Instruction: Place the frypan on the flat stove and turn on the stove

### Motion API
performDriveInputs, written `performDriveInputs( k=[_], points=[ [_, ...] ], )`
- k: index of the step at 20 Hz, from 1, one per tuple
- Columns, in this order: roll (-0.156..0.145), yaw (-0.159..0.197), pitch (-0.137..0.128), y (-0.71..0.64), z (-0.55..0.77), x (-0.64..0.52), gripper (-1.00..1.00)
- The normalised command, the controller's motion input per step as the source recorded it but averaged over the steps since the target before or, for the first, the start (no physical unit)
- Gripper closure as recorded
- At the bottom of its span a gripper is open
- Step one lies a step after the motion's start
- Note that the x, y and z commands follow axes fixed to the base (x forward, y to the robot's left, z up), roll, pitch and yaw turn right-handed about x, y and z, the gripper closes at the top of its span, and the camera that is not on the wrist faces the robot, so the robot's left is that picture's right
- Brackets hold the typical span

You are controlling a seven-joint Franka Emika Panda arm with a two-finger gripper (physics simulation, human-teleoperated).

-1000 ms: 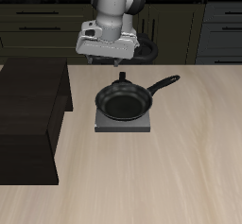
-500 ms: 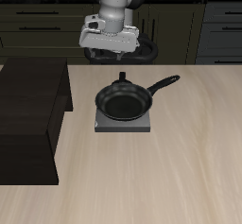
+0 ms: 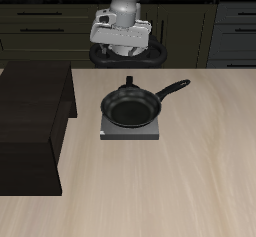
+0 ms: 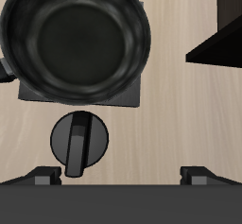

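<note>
Tool risen higher, black frypan covering grey flat stove

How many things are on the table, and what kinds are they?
Frypan: 1
Flat stove with its knob: 1
Big dark cabinet block: 1
Total: 3
</note>
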Motion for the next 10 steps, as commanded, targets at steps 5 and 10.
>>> performDriveInputs(
  k=[5,10],
  points=[
    [-0.048,-0.08,-0.007,0.02,0.05,-0.24,-1.0],
    [0.005,-0.044,-0.001,0.02,0.04,-0.09,-1.0]
  ],
)
